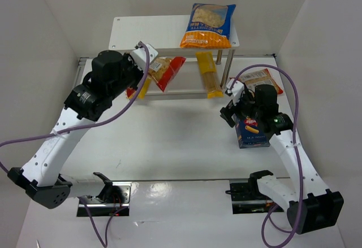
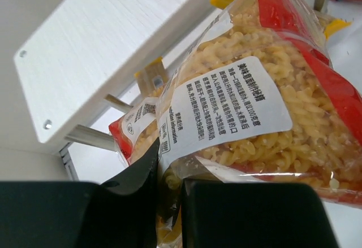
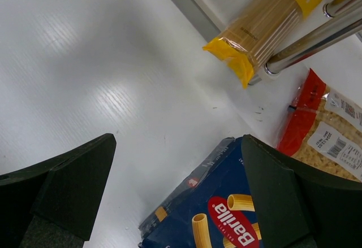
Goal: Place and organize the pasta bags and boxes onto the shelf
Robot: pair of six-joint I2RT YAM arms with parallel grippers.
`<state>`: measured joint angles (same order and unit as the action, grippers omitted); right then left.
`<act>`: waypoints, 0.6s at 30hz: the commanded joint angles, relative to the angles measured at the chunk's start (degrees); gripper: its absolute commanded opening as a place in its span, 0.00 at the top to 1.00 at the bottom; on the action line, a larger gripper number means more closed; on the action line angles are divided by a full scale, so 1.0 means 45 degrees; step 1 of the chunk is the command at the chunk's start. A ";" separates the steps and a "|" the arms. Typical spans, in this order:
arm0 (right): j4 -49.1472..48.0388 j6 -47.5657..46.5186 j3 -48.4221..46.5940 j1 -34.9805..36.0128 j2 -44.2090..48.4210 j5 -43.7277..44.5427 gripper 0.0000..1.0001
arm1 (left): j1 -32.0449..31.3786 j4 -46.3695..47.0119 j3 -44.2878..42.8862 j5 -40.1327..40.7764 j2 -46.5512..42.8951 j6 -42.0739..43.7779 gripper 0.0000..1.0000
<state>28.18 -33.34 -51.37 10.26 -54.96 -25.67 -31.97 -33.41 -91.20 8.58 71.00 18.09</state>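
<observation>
**Left gripper** (image 2: 169,186): clenched on the near edge of a red bag (image 2: 249,107) of spiral pasta. The bag runs forward from the fingers (image 2: 254,214), with its white printed label facing the wrist camera. Above and to the left of the fingertips is the white top board of the shelf (image 2: 113,44). From overhead, the held bag sits tilted at the shelf's front, below the top board. A spaghetti pack (image 1: 142,87) shows just beyond this gripper, largely hidden by the arm and the bag.

**Right gripper** (image 3: 178,140): released, with its jaws spread wide. The blue box (image 3: 209,225) lies flat on the table (image 3: 85,61) under the gripper. It sits between the two fingers and nearer the right-hand one in the wrist view. Whether that finger touches the box cannot be told. Ahead of the fingertips a second spaghetti pack (image 3: 266,25) lies under the shelf, its near end just beside a metal leg (image 3: 317,36). Ahead and to the right of the fingertips, a second red bag (image 3: 328,135) lies flat on the table, outside the shelf and apart from the box.

**Far ahead of both grippers**: an orange bag (image 1: 208,25) rests on the shelf's top board toward its right end, overhanging the back edge.
</observation>
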 commanded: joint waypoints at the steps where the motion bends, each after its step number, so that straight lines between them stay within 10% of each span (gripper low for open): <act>1: -0.0326 -0.0090 0.0030 -0.0171 0.0006 -0.0057 0.00 | 0.0014 0.1389 -0.1685 0.0709 0.0215 0.0315 1.00; 18: -0.0326 -0.0208 0.0147 -0.0288 0.0006 -0.0057 0.00 | 0.0014 0.0920 -0.5728 0.2449 0.2189 0.0707 1.00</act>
<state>28.16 -33.74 -51.27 9.43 -54.96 -25.63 -31.97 -39.03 -110.32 16.69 81.95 19.68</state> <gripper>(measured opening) 0.999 0.178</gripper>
